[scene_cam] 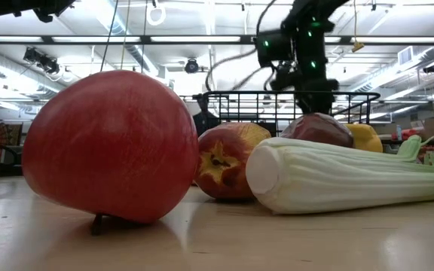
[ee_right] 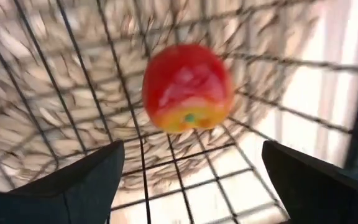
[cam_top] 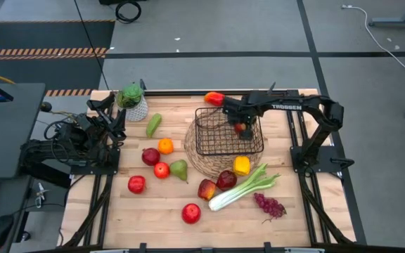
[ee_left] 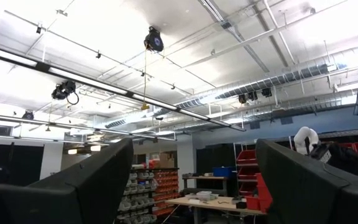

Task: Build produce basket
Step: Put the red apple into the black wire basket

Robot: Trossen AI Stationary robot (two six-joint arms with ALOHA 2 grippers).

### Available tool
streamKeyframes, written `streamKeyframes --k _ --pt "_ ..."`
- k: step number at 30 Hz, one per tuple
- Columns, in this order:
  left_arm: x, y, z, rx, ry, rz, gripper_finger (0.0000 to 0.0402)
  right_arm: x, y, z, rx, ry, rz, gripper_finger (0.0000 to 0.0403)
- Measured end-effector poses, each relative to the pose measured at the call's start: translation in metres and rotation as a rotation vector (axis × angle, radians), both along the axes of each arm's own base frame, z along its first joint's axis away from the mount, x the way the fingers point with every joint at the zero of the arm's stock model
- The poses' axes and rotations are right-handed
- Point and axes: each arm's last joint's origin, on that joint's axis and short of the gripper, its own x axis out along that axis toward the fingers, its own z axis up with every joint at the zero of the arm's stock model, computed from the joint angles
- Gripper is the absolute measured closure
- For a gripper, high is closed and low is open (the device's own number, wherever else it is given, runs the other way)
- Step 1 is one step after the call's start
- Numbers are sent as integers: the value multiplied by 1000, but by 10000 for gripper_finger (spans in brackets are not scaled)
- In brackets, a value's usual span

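The black wire basket (cam_top: 216,137) stands on a round woven mat (cam_top: 192,158). My right gripper (cam_top: 245,125) hangs open just above the basket's right part. In the right wrist view a red and yellow fruit (ee_right: 187,87) lies inside the basket, beyond and between my open fingers (ee_right: 86,180), which do not touch it. The rest of the produce lies on the table: celery (cam_top: 243,188), grapes (cam_top: 269,205), a yellow pepper (cam_top: 241,166), a red pepper (cam_top: 214,98), an orange (cam_top: 165,146), a green pear (cam_top: 179,169) and several red apples (cam_top: 136,184). My left gripper (ee_left: 191,168) waits open at the table's left edge, pointing at the ceiling.
A potted green plant (cam_top: 133,102) stands at the far left, beside my left arm (cam_top: 83,140). A green fruit (cam_top: 153,125) lies near it. In the low view a big red apple (scene_cam: 111,147) and the celery (scene_cam: 337,175) fill the foreground. Bare wood shows along the near edge (cam_top: 139,228).
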Motion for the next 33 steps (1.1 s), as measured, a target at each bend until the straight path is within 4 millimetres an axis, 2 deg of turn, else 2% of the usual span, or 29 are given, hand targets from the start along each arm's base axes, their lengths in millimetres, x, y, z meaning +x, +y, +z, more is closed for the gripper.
streamKeyframes --k 4,9,13,15,26,33 --pt "0 0 0 0 0 0 54 5 -1 24 13 -35 16 8" --pt "1 0 -1 0 16 1 54 17 3 61 81 -197 -21 6" --pt "1 0 -1 6 21 7 54 28 20 93 144 -338 -17 4" --pt "1 0 -1 7 22 8 54 32 31 103 170 -384 -9 4" --pt "4 0 -4 -20 43 -16 54 43 99 105 368 -403 -151 4" --pt "10 0 -13 -91 112 -71 54 36 149 102 325 -343 -292 5"
